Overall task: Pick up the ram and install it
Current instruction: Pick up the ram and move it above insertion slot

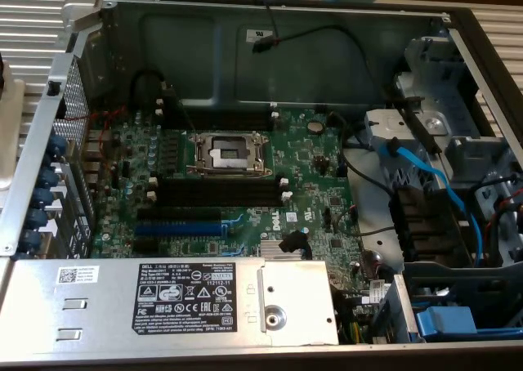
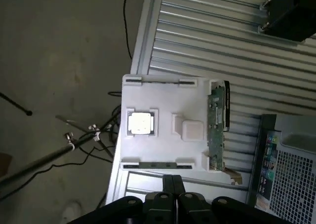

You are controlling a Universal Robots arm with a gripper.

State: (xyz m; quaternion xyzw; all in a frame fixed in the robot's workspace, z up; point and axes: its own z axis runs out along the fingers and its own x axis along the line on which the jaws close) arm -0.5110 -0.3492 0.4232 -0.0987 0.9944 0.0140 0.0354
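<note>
In the wrist view, my gripper [image 2: 172, 178] is shut with nothing between its fingers. It hovers just off the near edge of a white parts tray [image 2: 168, 103]. The ram [image 2: 157, 164] is a long, thin dark-green stick standing on edge in the tray's holder, close in front of the fingertips. A second stick of the same kind [image 2: 159, 81] sits in the holder at the tray's opposite edge. In the exterior view, the open computer case shows the motherboard [image 1: 310, 171] with its long black slots [image 1: 216, 193], all without sticks.
The tray also holds a square processor chip [image 2: 140, 123], a white block [image 2: 191, 130] and a green card with a metal bracket [image 2: 216, 128]. The case's perforated wall [image 2: 291, 179] stands beside the tray. On the board are a processor socket [image 1: 227, 152] and a blue slot [image 1: 178, 228]; blue cables [image 1: 425, 175] run to the right of it.
</note>
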